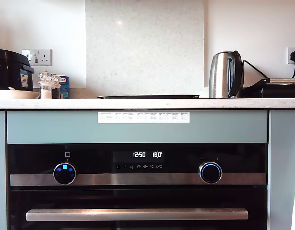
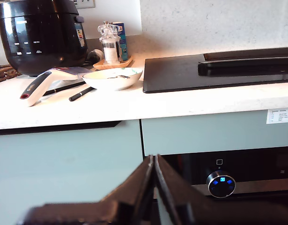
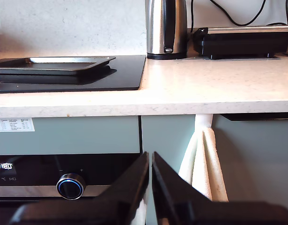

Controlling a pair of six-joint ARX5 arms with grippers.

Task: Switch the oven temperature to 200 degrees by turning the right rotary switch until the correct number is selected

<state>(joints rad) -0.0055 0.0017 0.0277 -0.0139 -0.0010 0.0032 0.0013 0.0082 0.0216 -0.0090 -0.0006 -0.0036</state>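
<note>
oven fills lower exterior view, display reads 12:50, 180. right rotary switch at lower right there, untouched. our first end effector closed, empty; our second end effector closed, empty.

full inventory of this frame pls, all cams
oven: 1, black glass with steel strip, below the counter
display: 1, white digits, reads 12:50 and 180
right rotary switch: 1, black with blue ring, exterior view's right
icon knob: 1, black, lit blue icons, exterior view's left
kettle: 1, steel, on counter
hob: 1, black, with a dark tray on it
bowl: 1, white, on counter
cooker: 1, black, behind the bowl
towel: 1, cream, hanging by a cabinet
my first gripper: black, shut, away from the oven
my second gripper: black, shut, away from the oven
</note>
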